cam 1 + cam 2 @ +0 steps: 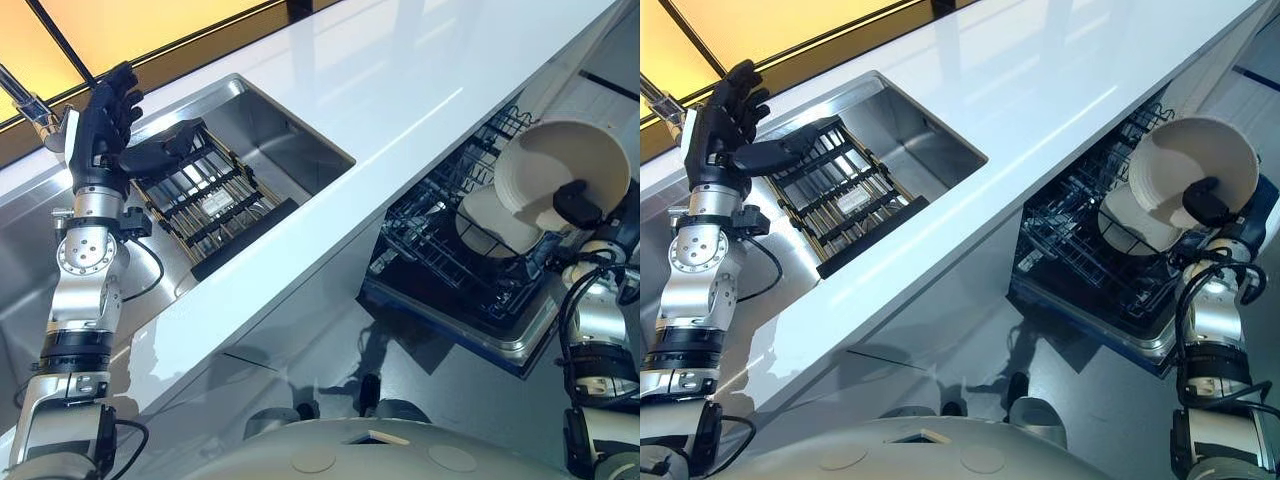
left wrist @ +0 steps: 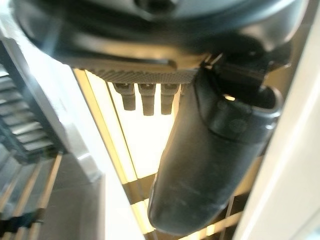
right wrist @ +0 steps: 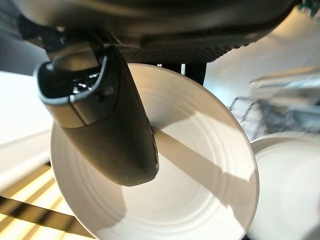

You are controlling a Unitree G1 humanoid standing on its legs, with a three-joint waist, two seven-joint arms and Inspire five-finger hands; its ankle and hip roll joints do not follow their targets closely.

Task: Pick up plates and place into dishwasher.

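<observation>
- The right hand (image 1: 580, 205) at the right edge of the frame pinches a cream plate (image 1: 560, 165) by its rim, thumb pressed on the inner face and fingers behind it (the right wrist view shows the thumb lying across the ribbed well).
- The plate is held nearly on edge above the open dishwasher rack (image 1: 450, 250) at the lower right, just beside a second plate (image 1: 495, 222) already standing in the tines.
- Judged as handling: the plate looks stiff, glazed and fairly light, so it is likely slippery and liable to chip against the wire rack or the neighbouring plate; the rim, where it is taken now, seems the sensible hold.
- The left hand (image 1: 105, 125) at the upper left hangs with relaxed, spread fingers, holding nothing, above the sink (image 1: 290, 140) and its dark drying rack (image 1: 205, 200).
- The white table (image 1: 400, 70) runs diagonally between the sink and the dishwasher.
</observation>
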